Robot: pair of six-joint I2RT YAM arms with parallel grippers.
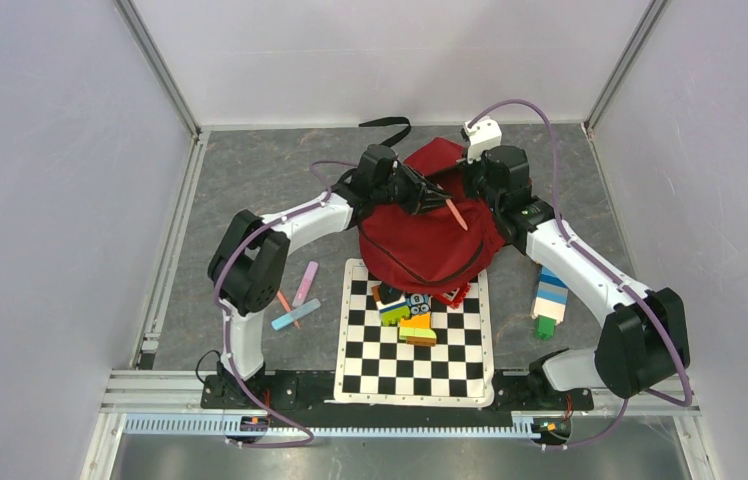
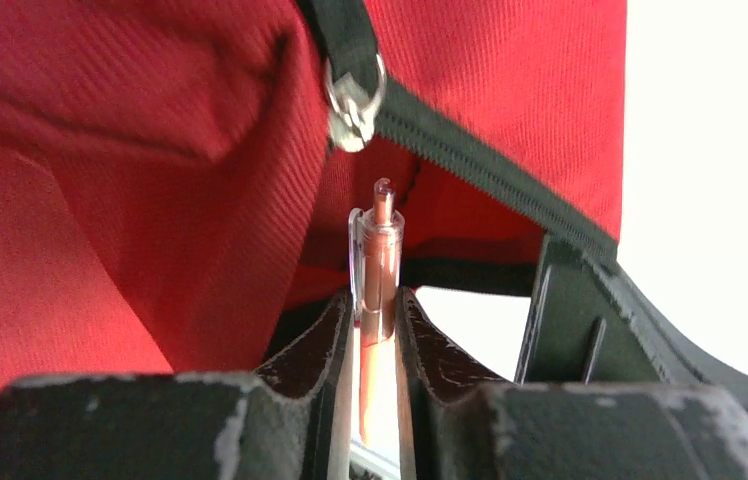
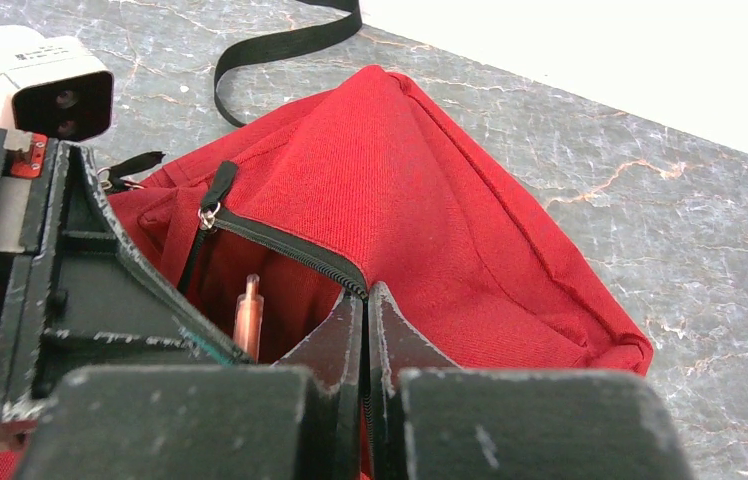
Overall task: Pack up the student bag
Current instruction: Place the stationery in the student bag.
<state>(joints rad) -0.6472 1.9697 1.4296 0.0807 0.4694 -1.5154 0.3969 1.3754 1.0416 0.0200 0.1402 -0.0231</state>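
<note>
The student bag (image 1: 430, 240) is a dark red backpack lying at the far edge of the checkered mat, its zipped mouth raised between both arms. My left gripper (image 1: 438, 197) is shut on an orange pen (image 1: 457, 214). In the left wrist view the pen (image 2: 378, 250) stands between the fingers (image 2: 310, 350), its tip just below the zipper pull (image 2: 353, 105) at the bag's opening (image 2: 430, 200). My right gripper (image 1: 462, 188) is shut on the black zipper edge (image 3: 300, 255) of the bag (image 3: 450, 200), holding the mouth up. The right wrist view also shows the pen (image 3: 248, 315) inside the opening.
A checkered mat (image 1: 415, 355) carries several toy blocks (image 1: 405, 310) near its far edge. Several pens (image 1: 295, 300) lie left of the mat. A blue, white and green block stack (image 1: 550, 295) lies on the right. A black strap (image 1: 387, 125) trails behind the bag.
</note>
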